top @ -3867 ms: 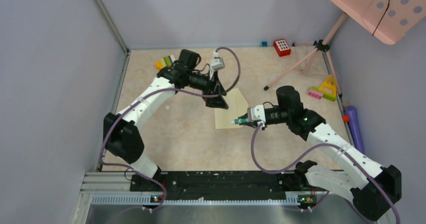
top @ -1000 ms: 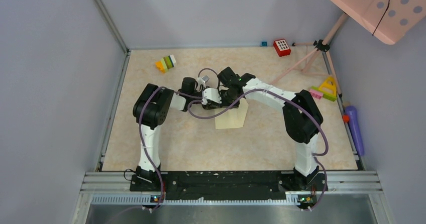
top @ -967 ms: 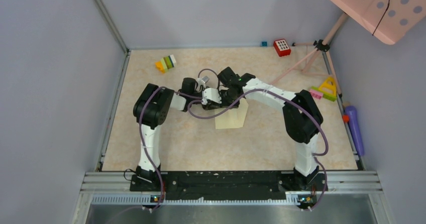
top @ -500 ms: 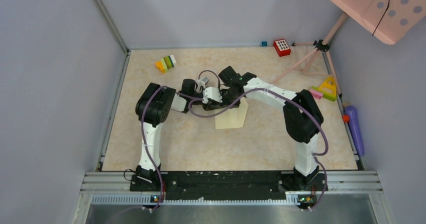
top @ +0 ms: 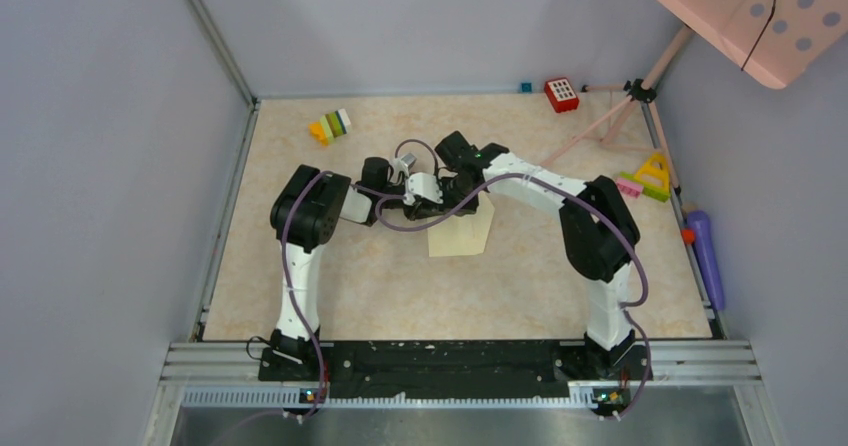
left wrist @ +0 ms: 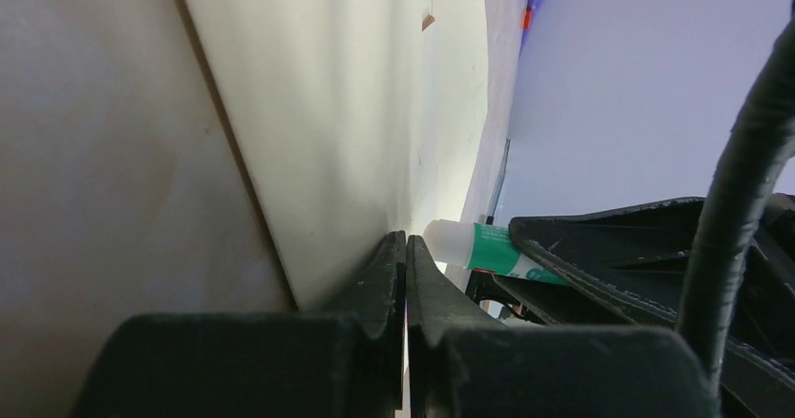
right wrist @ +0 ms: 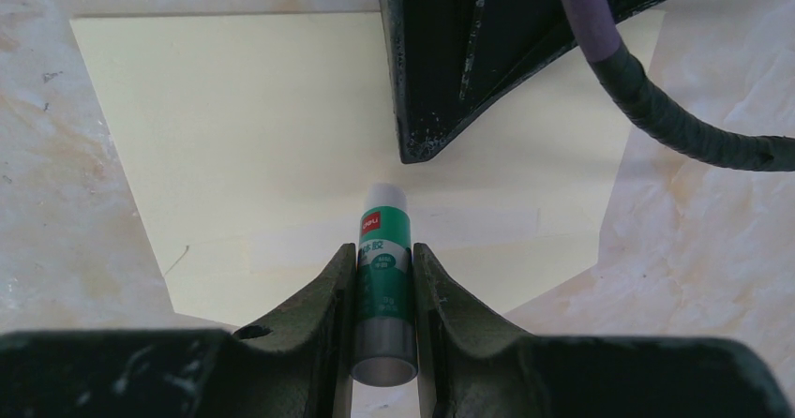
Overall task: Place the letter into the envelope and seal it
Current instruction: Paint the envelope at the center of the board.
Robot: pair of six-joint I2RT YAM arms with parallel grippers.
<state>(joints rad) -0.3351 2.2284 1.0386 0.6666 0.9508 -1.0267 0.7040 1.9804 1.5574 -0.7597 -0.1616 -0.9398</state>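
The pale cream envelope (top: pixel 463 234) lies flat mid-table, its pointed flap (right wrist: pixel 562 156) spread out toward the right. My left gripper (left wrist: pixel 406 241) is shut and nothing shows between its jaws; its black tip (right wrist: pixel 417 151) rests on the envelope's face (right wrist: pixel 262 137). My right gripper (right wrist: pixel 384 254) is shut on a green-and-white glue stick (right wrist: pixel 384 273), whose white end points at the paper just beside the left tip. The same glue stick (left wrist: pixel 473 247) also shows in the left wrist view. From above, both grippers meet over the envelope's far edge (top: pixel 450 198). The letter is out of view.
A purple cable (right wrist: pixel 656 118) crosses above the envelope. Coloured blocks (top: pixel 330 125) sit at the far left and a red toy (top: pixel 561 94) at the far right. A pink tripod (top: pixel 620 116), a yellow triangle toy (top: pixel 652 174) and a purple cylinder (top: pixel 704 251) line the right wall.
The left gripper's jaws have closed fully within the last second, and its arm has shifted slightly. Earlier still, both arms swung in from apart to meet over the envelope.
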